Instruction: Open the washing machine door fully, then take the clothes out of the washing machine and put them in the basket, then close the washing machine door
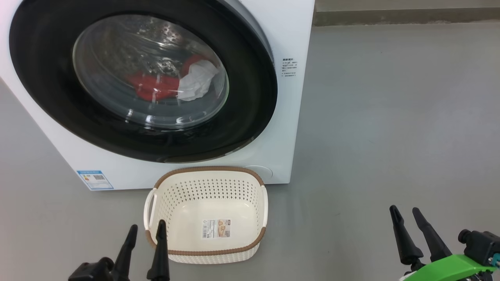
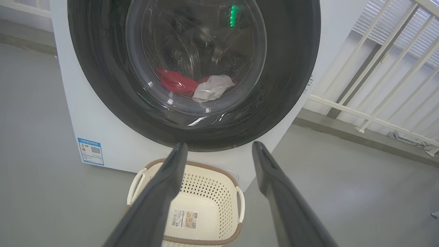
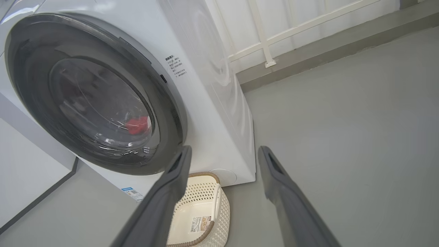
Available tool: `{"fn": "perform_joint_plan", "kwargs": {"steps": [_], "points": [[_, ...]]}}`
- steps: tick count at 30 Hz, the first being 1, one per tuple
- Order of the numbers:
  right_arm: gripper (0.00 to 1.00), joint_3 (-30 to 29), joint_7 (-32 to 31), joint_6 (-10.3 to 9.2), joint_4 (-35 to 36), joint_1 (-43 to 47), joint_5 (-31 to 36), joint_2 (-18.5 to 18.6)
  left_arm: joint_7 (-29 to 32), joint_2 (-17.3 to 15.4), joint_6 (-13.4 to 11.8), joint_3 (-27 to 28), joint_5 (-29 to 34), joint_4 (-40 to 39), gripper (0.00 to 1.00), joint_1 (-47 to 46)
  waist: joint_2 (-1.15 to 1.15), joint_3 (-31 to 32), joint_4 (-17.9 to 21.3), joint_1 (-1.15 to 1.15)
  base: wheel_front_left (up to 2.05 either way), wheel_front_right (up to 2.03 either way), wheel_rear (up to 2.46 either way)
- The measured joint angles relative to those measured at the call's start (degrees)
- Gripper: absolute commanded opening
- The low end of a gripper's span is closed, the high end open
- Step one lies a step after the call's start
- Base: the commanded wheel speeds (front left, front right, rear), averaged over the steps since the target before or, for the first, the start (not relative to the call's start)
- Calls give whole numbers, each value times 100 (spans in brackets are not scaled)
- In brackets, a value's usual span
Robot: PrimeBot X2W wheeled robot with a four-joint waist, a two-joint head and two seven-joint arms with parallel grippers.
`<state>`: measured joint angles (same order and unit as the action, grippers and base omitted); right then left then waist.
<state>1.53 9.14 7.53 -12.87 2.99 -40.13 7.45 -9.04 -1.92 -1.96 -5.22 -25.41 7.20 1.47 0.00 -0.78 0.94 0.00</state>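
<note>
Left gripper point(image 1: 147, 225) and right gripper point(image 1: 404, 209) spread, empty, low in frame; washing machine door point(image 1: 250, 97) shut upper left, clothes point(image 1: 156, 86) behind its glass; opening step not begun, next probably a finger hooked behind the rim's right edge.

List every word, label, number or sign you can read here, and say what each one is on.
No text is clear enough to quote.
Blue label, low on the washing machine front: a code square and print, too small to read.
Dark print right of the door: a few short lines, blurred.
Sticker on the basket bottom: what looks like a barcode, print too small.
</note>
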Motion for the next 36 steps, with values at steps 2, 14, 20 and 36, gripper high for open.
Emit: {"fn": "perform_joint_plan", "kwargs": {"steps": [2, 14, 20, 36], "points": [[100, 5, 23, 0, -2, 47, 116, 5, -23, -4, -4, -15, 125, -26, 100, 21, 0, -2, 5, 0, 0, 0, 0], [100, 20, 207, 0, 67, 63, 658, 26, -225, -19, -71, -94, 837, -81, 100, 95, 0, -34, -1, 0, 0, 0, 0], [100, -73, 320, 0, 111, 138, 933, 38, -326, -36, -112, -141, 1260, -86, 100, 96, 0, -51, -9, 0, 0, 0, 0], [100, -278, 509, 0, 176, 283, 1553, -13, -527, -47, -160, -176, 1907, -63, 100, 98, 0, -127, 27, 0, 0, 0, 0]]}}
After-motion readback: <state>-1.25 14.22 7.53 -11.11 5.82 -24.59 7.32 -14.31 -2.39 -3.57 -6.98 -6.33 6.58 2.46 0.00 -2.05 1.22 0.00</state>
